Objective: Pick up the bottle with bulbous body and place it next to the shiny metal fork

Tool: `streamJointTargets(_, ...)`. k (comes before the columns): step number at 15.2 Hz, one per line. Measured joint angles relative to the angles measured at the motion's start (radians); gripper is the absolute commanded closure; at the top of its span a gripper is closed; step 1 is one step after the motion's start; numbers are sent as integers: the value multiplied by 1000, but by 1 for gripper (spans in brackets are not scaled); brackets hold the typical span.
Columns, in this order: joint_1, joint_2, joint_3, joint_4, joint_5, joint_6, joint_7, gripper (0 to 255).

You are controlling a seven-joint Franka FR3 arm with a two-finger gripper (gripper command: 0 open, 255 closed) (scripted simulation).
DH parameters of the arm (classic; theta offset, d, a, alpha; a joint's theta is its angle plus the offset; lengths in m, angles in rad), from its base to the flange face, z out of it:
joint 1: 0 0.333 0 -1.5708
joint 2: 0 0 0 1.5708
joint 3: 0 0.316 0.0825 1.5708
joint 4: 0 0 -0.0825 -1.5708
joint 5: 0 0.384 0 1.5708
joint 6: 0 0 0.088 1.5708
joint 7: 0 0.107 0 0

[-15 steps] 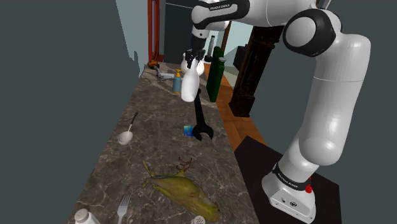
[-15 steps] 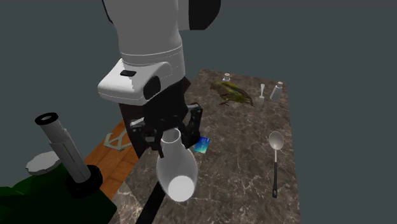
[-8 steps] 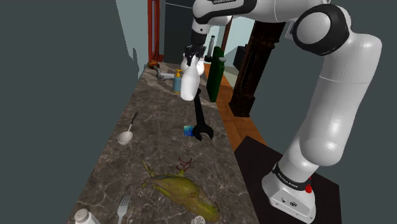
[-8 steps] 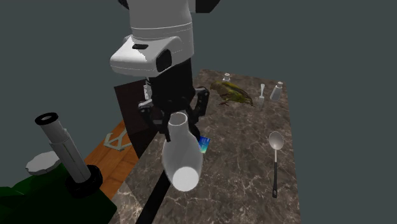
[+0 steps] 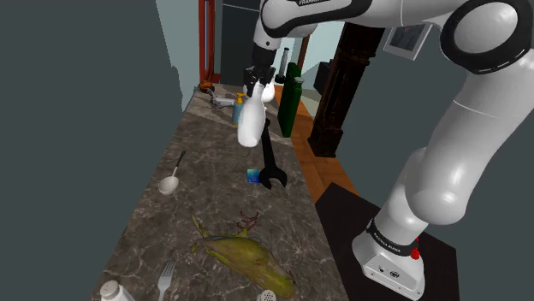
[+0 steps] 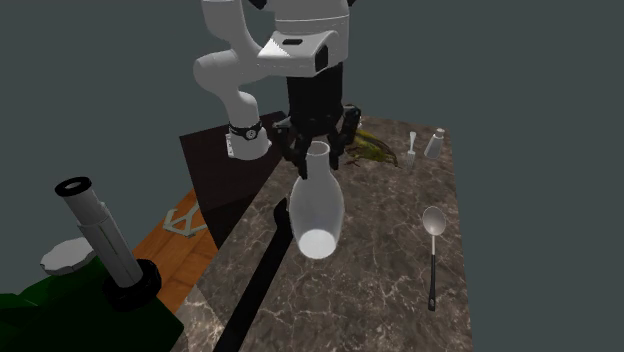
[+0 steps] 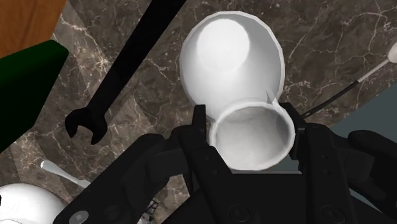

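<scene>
The white shaker (image 5: 112, 292) beside the fork (image 5: 165, 276) is cut by the shoulder view's bottom edge

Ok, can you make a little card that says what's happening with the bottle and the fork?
pincer: shut on the bottle's neck
bottle: white, bulbous, held neck up above the counter
fork: lying at the other end of the counter, beside a white shaker
in between: black wrench, spoon, yellow-green corn-like thing
step: bottle picked up, not yet set by the fork
</scene>
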Motion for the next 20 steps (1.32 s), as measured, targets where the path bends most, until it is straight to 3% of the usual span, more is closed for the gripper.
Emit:
streamJointTargets(10,98,-200,122,-224,-37,21,233,255)
streamJointTargets(20,194,-295,273,-322,-25,17,472,255)
